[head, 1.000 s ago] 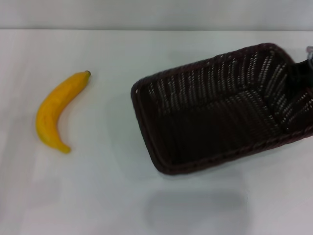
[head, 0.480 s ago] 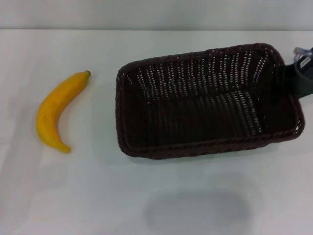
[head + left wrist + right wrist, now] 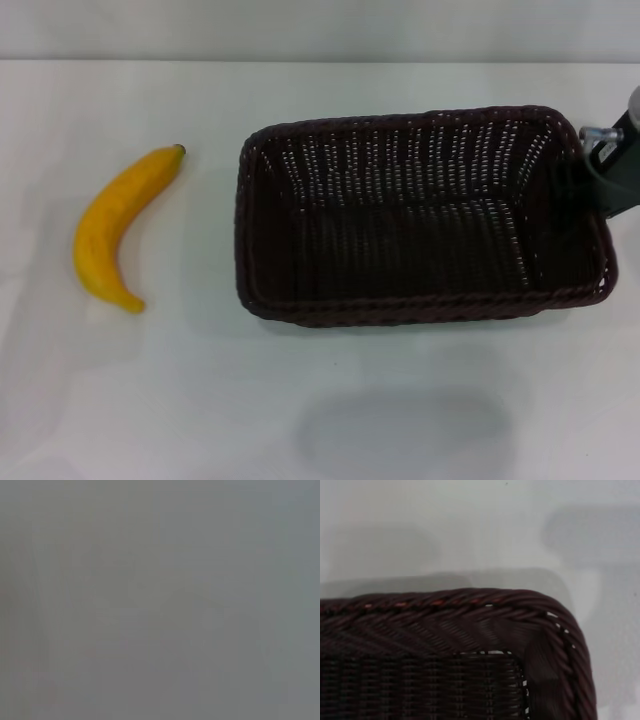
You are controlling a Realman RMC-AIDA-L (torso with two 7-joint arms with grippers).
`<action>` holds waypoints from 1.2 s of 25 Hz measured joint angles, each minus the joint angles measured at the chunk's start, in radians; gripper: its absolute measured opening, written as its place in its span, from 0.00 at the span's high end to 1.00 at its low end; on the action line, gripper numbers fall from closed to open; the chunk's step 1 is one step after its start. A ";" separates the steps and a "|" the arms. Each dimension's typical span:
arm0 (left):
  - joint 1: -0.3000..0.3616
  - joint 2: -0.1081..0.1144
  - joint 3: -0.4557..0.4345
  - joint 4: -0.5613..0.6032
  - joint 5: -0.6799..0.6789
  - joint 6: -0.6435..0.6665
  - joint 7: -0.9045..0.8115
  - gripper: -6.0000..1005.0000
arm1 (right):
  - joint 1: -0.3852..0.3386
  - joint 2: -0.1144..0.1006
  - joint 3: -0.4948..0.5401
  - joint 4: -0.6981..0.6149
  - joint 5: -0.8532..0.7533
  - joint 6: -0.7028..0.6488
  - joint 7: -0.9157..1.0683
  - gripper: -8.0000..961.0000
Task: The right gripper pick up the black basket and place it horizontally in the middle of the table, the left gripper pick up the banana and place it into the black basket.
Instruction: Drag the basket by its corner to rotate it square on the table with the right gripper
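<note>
The black basket (image 3: 400, 306) lies lengthwise across the white table (image 3: 200, 400), right of the middle, with nothing inside it. My right gripper (image 3: 603, 168) is at the basket's right short side, shut on that rim. The right wrist view shows a braided corner of the basket (image 3: 470, 611) from close up over the table (image 3: 470, 525). The yellow banana (image 3: 113, 230) lies on the table to the left of the basket, apart from it, stem end pointing to the far side. My left gripper is out of view; the left wrist view is plain grey.
A faint grey shadow (image 3: 400, 430) lies on the table in front of the basket. The table's far edge (image 3: 320, 60) runs along the top of the head view.
The basket has swung from tilted and skewed to lying level and straight across the table. The right wrist has shifted with it at the right edge. The banana has not moved.
</note>
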 joint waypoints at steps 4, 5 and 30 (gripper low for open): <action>-0.001 0.003 0.000 0.005 0.000 0.013 0.001 0.13 | 0.028 0.000 -0.036 0.019 -0.080 0.011 -0.034 0.86; -0.001 0.003 0.000 0.005 0.000 0.013 0.001 0.13 | 0.033 0.000 -0.034 0.030 -0.088 0.013 -0.039 0.85; -0.003 0.005 -0.018 0.007 -0.001 0.022 0.000 0.13 | 0.033 -0.018 0.089 -0.057 -0.016 0.104 -0.028 0.21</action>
